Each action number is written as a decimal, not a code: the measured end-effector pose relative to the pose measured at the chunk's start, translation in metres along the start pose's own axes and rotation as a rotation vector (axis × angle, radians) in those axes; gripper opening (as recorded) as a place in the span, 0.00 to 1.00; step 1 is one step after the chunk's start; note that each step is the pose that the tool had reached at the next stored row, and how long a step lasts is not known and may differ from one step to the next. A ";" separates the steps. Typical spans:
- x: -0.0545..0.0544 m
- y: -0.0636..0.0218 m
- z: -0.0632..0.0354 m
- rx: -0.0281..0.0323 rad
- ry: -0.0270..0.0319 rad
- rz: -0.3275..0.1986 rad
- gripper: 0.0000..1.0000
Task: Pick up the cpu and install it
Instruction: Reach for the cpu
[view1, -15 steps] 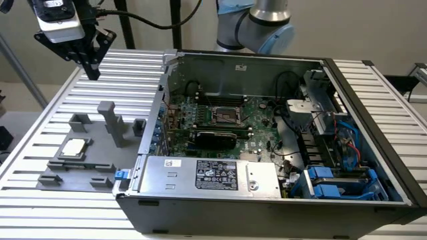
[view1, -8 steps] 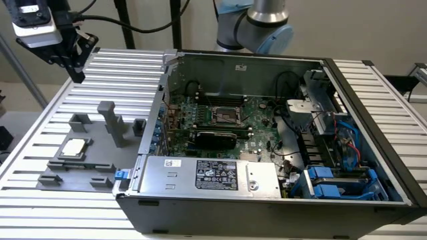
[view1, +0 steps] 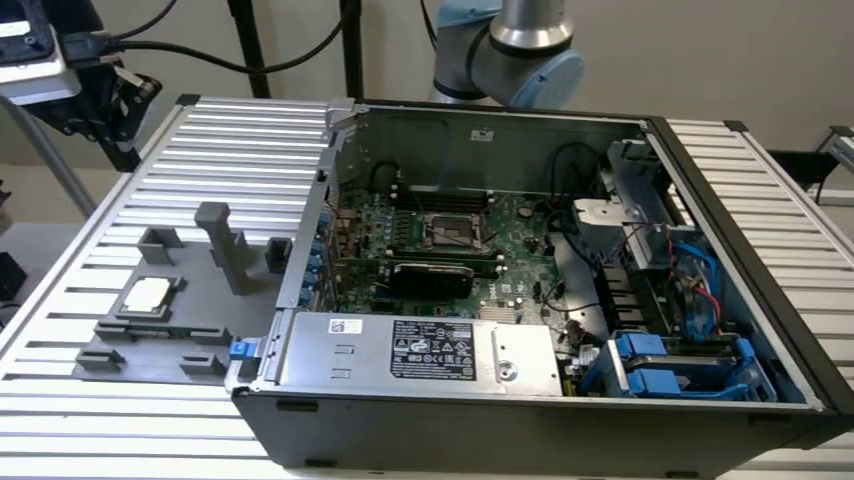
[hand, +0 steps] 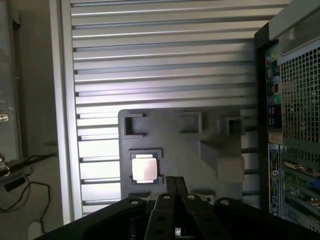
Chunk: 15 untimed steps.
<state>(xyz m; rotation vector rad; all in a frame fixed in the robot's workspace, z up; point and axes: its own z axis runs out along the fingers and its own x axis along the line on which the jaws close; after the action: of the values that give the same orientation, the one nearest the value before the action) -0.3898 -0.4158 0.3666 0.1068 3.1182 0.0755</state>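
Observation:
The cpu (view1: 147, 292) (hand: 144, 167) is a small square chip with a silvery top. It lies flat in a recess of the grey fixture plate (view1: 200, 335) (hand: 170, 130), on the slatted table at the exterior view's left of the open computer case. The black socket (view1: 451, 232) sits on the motherboard inside the case, its frame around a bare centre. My gripper (hand: 175, 182) is shut with nothing between its fingers. It hovers high above the fixture plate, close to the cpu in the wrist view but well apart from it. Its dark body (view1: 104, 105) hangs at the exterior view's upper left.
Grey upright blocks (view1: 224, 245) stand on the fixture plate near the cpu. The case holds a power supply (view1: 427, 350) at the front, a drive bay with blue cables (view1: 667, 365) at the right, and a black expansion card (view1: 434, 275). The arm's base (view1: 514, 50) rises behind the case.

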 end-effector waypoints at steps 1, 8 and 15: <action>0.004 -0.0005 0.0011 0.0000 -0.0001 0.000 0.11; 0.036 -0.0041 0.0078 0.0000 0.0000 0.000 0.11; 0.040 -0.0044 0.0078 0.0000 0.0000 0.000 0.11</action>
<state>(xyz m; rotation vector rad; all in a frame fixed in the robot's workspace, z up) -0.4300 -0.4171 0.3579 0.1066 3.1182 0.0754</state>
